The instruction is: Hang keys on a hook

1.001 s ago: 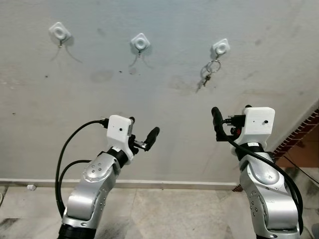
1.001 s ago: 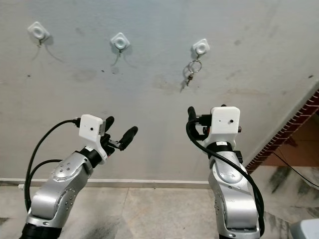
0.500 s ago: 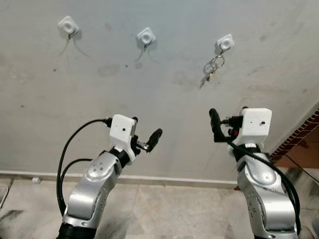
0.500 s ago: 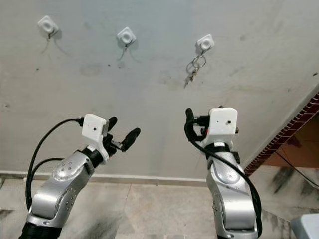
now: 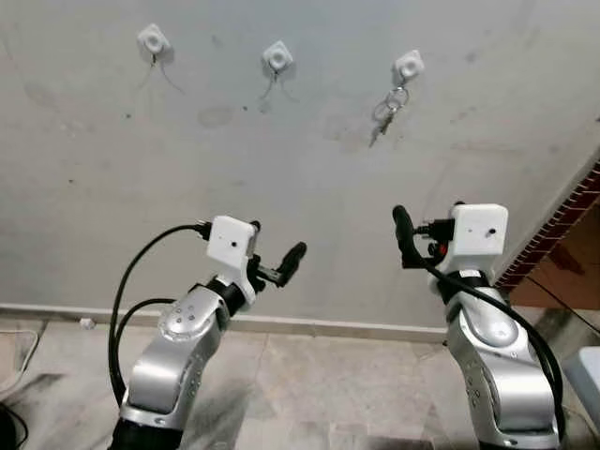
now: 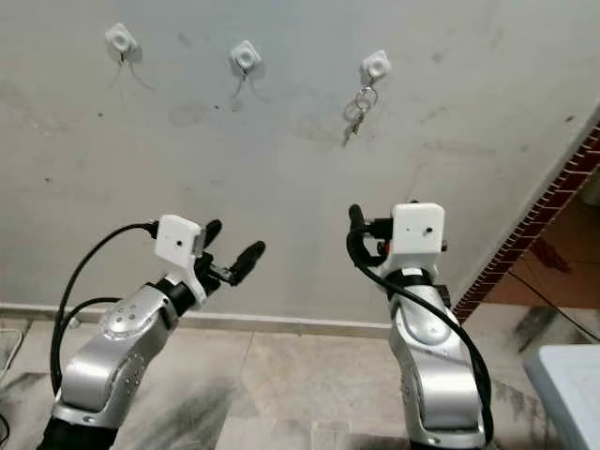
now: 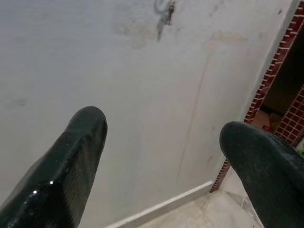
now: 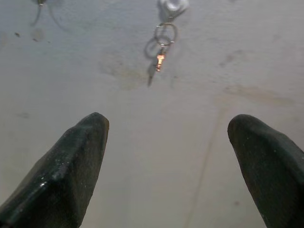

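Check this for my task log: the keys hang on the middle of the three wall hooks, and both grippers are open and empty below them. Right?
Not quite. The keys hang on the rightmost hook, not the middle hook, as the left eye view shows. The rest stands: the left gripper and right gripper are open and empty below the hooks.

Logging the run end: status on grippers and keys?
Left gripper and right gripper open, empty, below the hooks. Small metal keys on a ring hanging from the rightmost white wall hook. Nothing in the way.
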{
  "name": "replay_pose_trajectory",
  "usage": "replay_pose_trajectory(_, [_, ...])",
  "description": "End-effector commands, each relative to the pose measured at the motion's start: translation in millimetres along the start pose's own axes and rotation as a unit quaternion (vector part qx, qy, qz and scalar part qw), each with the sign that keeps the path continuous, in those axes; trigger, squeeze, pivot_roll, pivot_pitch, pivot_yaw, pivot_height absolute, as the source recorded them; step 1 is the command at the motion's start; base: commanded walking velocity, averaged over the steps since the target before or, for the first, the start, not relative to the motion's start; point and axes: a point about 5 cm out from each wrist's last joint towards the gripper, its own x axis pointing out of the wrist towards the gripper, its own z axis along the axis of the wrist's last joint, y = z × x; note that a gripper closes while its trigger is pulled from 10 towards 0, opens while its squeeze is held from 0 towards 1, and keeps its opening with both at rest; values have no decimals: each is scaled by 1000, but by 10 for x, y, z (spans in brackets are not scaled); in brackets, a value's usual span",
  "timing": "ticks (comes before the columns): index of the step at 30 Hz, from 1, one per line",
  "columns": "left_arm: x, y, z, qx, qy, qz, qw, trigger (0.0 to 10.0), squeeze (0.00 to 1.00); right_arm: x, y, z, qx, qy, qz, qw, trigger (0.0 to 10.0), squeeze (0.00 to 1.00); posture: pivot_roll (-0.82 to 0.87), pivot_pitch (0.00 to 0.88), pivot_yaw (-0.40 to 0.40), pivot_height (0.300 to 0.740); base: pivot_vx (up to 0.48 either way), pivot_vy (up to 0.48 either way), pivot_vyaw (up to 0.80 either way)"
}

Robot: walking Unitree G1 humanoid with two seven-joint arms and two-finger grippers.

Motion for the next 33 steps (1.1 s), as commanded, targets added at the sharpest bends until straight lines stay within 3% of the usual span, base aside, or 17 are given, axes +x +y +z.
replay_pose_trajectory(1, [-14,39,22,6,-1,6,1000,10000,0,13,8,37,-2,-9,1,1000,10000,0,77,0,-76,740,-266,0,0])
replay_pose_trajectory(33, [10,19,26,2,-6,5,1000,10000,0,3,-5,31,1,-8,-2,1000,10000,0,63,0,-74,740,-250,0,0])
